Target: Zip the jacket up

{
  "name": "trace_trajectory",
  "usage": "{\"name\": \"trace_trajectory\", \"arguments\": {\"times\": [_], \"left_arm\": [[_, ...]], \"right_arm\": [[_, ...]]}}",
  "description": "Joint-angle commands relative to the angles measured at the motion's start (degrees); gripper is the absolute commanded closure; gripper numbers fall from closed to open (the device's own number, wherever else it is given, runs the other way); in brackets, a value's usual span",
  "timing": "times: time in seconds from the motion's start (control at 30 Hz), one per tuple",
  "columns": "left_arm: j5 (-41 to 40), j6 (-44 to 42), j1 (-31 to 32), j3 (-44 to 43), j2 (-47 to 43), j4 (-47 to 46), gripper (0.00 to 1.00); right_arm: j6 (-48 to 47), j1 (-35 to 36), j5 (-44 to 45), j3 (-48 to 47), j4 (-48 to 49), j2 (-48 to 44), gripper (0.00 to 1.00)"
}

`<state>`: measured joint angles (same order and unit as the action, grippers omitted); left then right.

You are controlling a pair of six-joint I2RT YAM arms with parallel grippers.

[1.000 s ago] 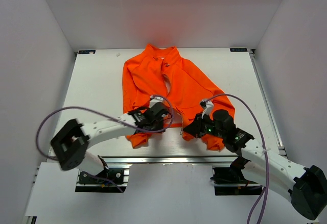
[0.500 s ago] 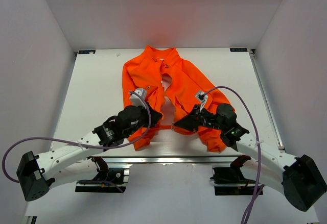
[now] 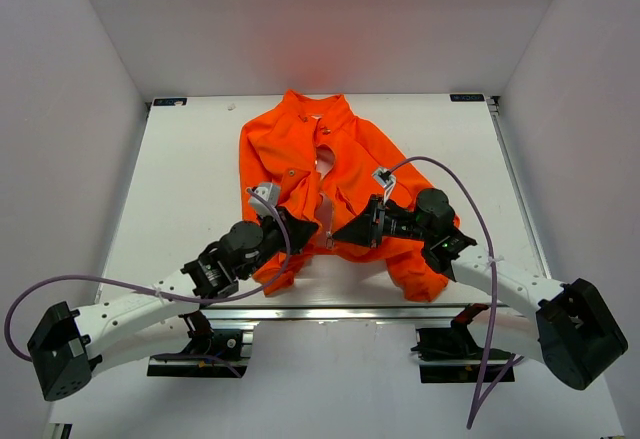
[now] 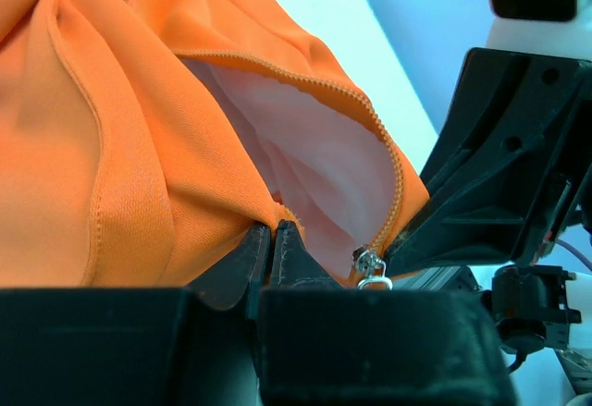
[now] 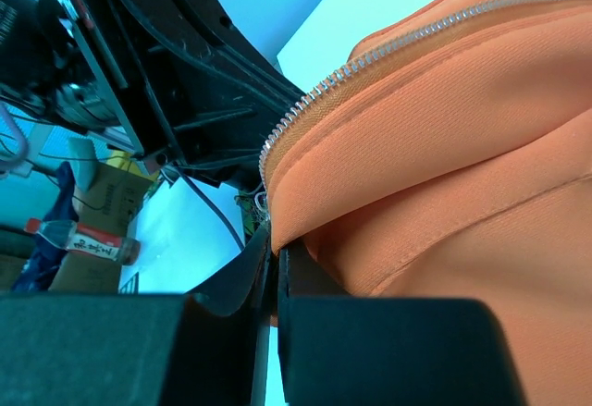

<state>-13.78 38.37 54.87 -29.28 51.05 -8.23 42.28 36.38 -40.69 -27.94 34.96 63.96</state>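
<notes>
The orange jacket (image 3: 330,159) lies on the white table, collar at the far side, front open and showing pale pink lining. My left gripper (image 3: 303,230) is shut on the lower hem of the jacket's left front panel (image 4: 139,193). My right gripper (image 3: 345,232) is shut on the lower hem of the right front panel (image 5: 444,184), beside its zipper teeth (image 5: 370,64). The two grippers face each other closely at the bottom of the opening. The silver zipper slider (image 4: 370,265) hangs at the bottom of the zipper track, next to my right gripper. My right gripper (image 5: 275,253) pinches fabric.
The white table (image 3: 180,179) has walls on three sides and a metal rail (image 3: 330,312) along its near edge. A purple cable (image 3: 450,174) loops above the right arm, and another trails from the left arm.
The right gripper has moved towards the left one, and both a little farther up the table, pulling the two lower front hems together. The left arm has swung round to reach from the lower left.
</notes>
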Motion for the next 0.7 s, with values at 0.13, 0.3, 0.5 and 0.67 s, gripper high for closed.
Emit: {"name": "trace_trajectory", "arguments": {"times": [0.13,0.3,0.5,0.67], "left_arm": [[3.67,-0.93,0.15,4.58,-4.37,-12.86,1.0],[3.59,-0.93,0.15,6.6,-6.83,-15.94,1.0],[4.29,-1.28,0.15,7.39,-7.81,-18.49,1.0],[4.2,-1.63,0.15,7.39,-7.28,-19.01,1.0]], "right_arm": [[5.0,-0.52,-3.43,0.87,9.42,0.72,1.0],[7.28,-0.96,-4.75,1.84,13.02,2.21,1.0],[9.83,-0.87,-5.28,2.19,16.63,3.27,1.0],[10.8,-0.87,-5.1,1.67,18.39,3.36,1.0]]}}
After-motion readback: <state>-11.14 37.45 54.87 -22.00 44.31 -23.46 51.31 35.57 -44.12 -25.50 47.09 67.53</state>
